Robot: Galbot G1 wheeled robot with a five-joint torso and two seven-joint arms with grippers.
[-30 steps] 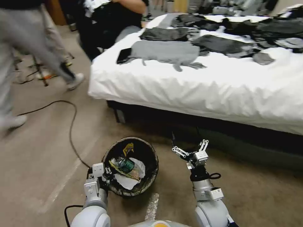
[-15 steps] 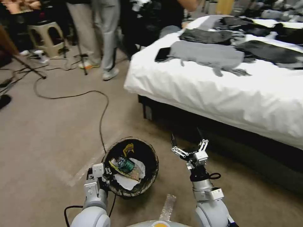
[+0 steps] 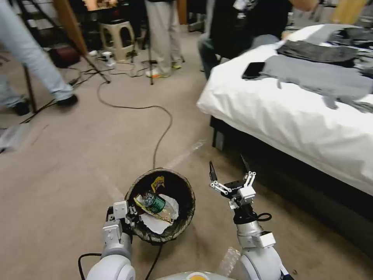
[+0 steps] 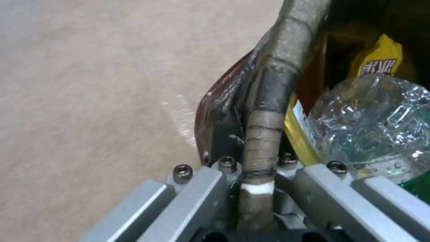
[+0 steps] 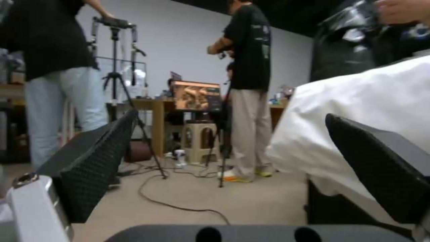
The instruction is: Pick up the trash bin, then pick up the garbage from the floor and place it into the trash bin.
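Dark bag-lined rim of the trash bin (image 3: 160,205) is pinched in the left gripper (image 3: 123,217), near left. Inside lie the bottle (image 3: 155,203) and wrappers. Just right, the right gripper (image 3: 230,175) hangs wide, empty, pointing slightly up and forward.

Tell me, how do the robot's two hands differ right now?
The left hand is clamped on the rim of the trash bin; the right hand holds nothing. The left hand's fingers are shut on the bag-covered rim, while the right hand's dark fingers are spread wide apart. The left hand sits low beside the bin; the right hand points up and forward, toward the bed. Both share the same grey-and-white build.
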